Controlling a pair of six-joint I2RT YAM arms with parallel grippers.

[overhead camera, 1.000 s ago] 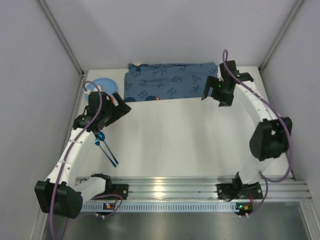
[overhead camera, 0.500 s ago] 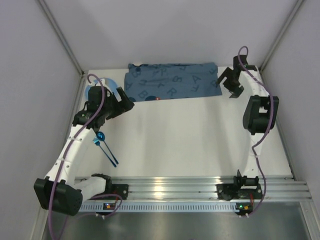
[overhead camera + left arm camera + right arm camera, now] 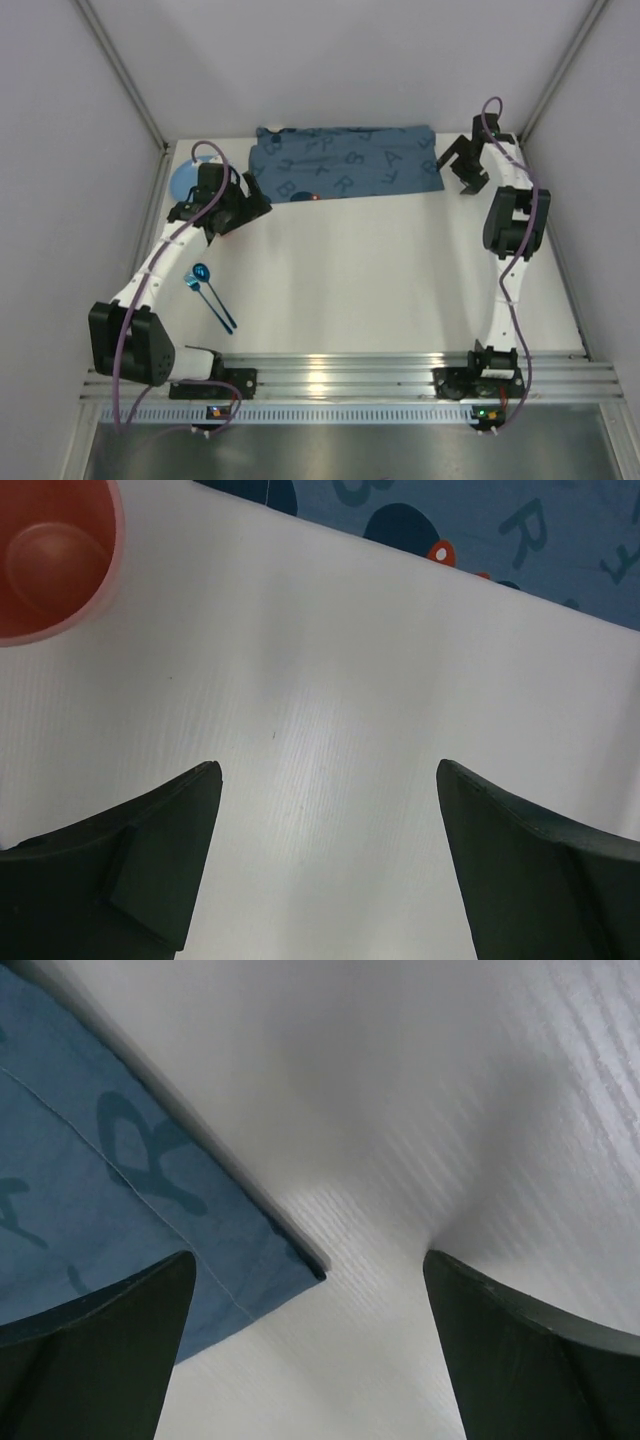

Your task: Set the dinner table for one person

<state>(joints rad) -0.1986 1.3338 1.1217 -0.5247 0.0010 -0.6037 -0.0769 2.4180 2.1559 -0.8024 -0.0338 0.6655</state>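
White and flat, the table (image 3: 400, 270) spreads under both arms, its silver rail (image 3: 350, 375) running along the near edge by their bases. We see the left gripper (image 3: 325, 770) spread wide over bare tabletop, holding nothing, with a red cup (image 3: 50, 555) just beyond it. The right gripper (image 3: 308, 1255) is equally wide and empty, above a corner of the blue lettered cloth (image 3: 90, 1180). Blue cutlery (image 3: 212, 297) lies on the table's left side.
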